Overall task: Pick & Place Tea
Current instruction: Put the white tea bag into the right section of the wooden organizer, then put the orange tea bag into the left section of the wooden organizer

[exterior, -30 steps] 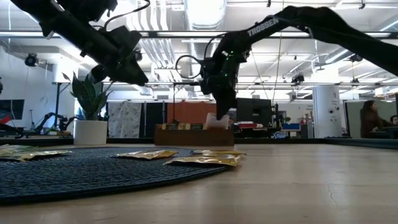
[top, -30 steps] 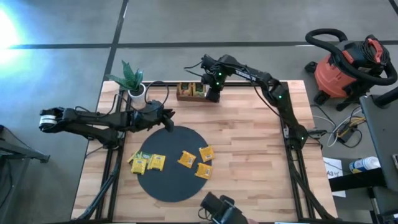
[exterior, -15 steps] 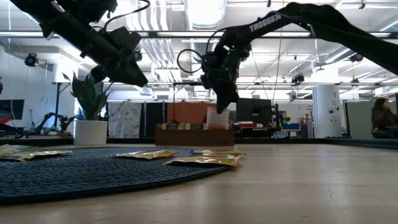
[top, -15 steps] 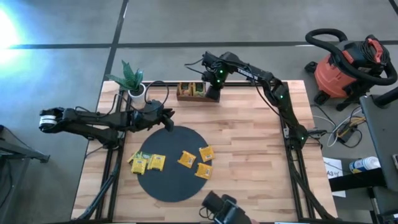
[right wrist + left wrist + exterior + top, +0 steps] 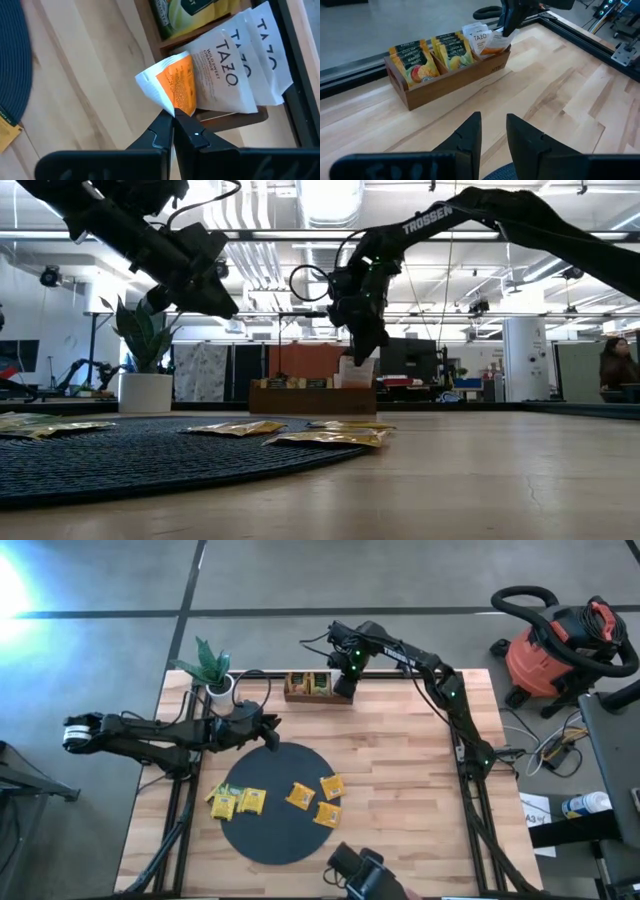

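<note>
High view: the right gripper (image 5: 343, 688) is seen at the upper middle of the frame, over the right end of the tray (image 5: 306, 686). Compared with a second ago it has been shifted slightly up, closer to the surface's (image 5: 400, 790) far edge. The left gripper (image 5: 271, 733) is unchanged, held at the upper left edge of the mat (image 5: 280, 802). Six yellow packets (image 5: 300, 796) lie on the mat, one of them overhanging its left edge. A potted plant (image 5: 213, 668) stands at the upper left corner; a red vacuum (image 5: 560, 650) sits on the floor at the right.

Low view: the right gripper (image 5: 362, 345) is seen at centre, above the tray (image 5: 312, 396), with a pale packet (image 5: 354, 370) hanging from it; the packet has been lifted a little since the earlier frame. The left gripper (image 5: 205, 290) hangs at upper left, unmoved. A person is visible at the far right edge.

Left wrist view: the left gripper (image 5: 492, 132) is parted, with nothing between its fingers. The tray (image 5: 450, 75) lies at upper centre, filled with packets; the right gripper (image 5: 509, 31) is at the tray's right end.

Right wrist view: the right gripper (image 5: 173, 116) is closed on the corner of an orange-and-white packet (image 5: 172, 85), held just beside the white packets (image 5: 240, 65) in the tray's end compartment.
</note>
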You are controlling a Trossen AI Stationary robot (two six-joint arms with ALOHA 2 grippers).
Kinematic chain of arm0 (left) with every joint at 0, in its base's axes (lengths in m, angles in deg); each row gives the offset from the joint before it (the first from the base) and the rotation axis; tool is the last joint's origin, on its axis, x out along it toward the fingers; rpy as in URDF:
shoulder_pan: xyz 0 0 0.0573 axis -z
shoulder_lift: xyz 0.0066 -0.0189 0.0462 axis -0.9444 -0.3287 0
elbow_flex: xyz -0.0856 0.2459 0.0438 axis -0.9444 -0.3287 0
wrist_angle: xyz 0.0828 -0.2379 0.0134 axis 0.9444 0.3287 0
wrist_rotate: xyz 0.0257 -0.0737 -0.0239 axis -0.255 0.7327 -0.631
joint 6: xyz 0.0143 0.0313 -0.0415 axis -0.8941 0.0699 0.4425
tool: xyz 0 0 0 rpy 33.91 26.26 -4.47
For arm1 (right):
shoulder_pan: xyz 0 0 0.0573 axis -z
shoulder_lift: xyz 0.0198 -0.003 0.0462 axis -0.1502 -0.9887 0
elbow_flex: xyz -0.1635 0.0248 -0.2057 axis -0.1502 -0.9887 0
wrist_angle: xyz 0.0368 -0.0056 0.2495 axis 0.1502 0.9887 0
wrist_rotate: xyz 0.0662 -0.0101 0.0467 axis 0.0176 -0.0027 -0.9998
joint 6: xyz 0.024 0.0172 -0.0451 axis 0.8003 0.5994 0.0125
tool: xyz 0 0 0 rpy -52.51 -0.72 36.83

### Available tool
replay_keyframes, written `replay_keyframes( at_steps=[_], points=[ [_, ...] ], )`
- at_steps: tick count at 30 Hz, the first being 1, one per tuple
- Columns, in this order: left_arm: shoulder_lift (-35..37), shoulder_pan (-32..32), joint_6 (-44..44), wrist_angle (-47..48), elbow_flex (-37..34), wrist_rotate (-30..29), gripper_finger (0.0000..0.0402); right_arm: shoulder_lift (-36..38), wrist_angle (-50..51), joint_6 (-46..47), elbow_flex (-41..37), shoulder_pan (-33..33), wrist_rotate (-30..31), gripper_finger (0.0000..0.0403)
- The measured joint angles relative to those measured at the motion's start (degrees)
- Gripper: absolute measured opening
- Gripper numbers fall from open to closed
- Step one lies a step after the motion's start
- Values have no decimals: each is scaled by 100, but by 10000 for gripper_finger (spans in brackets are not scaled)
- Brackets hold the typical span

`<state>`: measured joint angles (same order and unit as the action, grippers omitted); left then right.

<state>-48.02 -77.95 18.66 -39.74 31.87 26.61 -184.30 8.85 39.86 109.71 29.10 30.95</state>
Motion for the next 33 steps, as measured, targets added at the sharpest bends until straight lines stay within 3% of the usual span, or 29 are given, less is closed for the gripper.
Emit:
replay_keyframes(
  at_steps=[14, 18, 27, 33],
  points=[
    [0, 2, 200, -2, 0, 0, 85, -153, -617, -73, -7, -6, 1012, 9],
    [0, 2, 166, -1, 0, 0, 85, -149, -608, -52, -7, -20, 1009, 12],
    [-2, -7, -62, 2, 0, -2, 85, -152, -795, 23, -7, -68, 1070, 101],
    [-2, -11, -88, 2, 0, -1, 85, -129, -962, 59, 171, -90, 1907, 133]
  ],
)
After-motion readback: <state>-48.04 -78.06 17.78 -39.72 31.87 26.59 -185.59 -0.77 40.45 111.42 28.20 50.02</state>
